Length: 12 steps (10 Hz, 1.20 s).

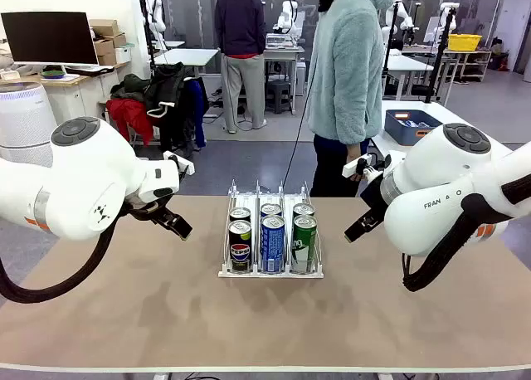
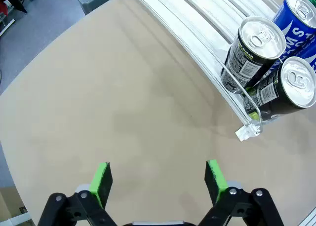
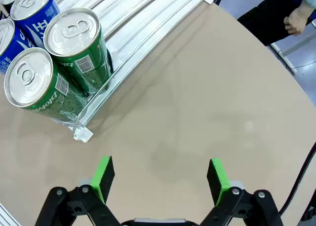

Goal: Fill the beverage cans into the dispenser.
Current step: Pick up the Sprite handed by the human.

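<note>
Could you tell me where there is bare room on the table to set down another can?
Bare tabletop lies either side of the dispenser, below the open left gripper and right gripper, and along the near edge. The dispenser's front is crowded: six cans, two per lane; behind them the lanes are free.

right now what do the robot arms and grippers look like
The left arm and right arm are white, rounded, with grey caps and black cables below; the right has black lettering. The left gripper and right gripper are black with green pads.
</note>
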{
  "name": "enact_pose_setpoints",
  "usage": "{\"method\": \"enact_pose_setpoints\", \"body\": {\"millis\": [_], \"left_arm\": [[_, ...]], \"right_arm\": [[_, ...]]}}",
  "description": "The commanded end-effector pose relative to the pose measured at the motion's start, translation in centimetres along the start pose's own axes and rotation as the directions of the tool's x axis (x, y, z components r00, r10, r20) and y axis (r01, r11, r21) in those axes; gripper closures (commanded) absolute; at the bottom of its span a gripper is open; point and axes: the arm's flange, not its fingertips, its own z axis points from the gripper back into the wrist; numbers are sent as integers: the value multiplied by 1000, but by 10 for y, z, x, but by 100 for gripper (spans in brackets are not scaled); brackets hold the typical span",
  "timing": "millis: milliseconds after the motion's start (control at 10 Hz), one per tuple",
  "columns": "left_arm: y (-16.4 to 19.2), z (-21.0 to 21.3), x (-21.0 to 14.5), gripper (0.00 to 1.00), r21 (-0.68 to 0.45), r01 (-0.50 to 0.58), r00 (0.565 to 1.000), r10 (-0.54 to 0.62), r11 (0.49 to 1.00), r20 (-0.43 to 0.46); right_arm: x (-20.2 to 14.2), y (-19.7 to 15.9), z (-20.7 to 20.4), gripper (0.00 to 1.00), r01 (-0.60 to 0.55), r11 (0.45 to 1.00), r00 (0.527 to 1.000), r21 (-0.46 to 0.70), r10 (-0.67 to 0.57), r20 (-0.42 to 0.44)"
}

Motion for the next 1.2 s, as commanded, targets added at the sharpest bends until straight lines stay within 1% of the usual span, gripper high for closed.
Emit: {"method": "enact_pose_setpoints", "body": {"millis": [0, 1100], "left_arm": [[0, 0, 0, 0, 0, 0, 1000, 0, 1000, 0], [0, 0, 0, 0, 0, 0, 1000, 0, 1000, 0]], "right_arm": [[0, 0, 0, 0, 0, 1000, 1000, 0, 0, 0], [0, 0, 0, 0, 0, 1000, 1000, 0, 0, 0]]}}
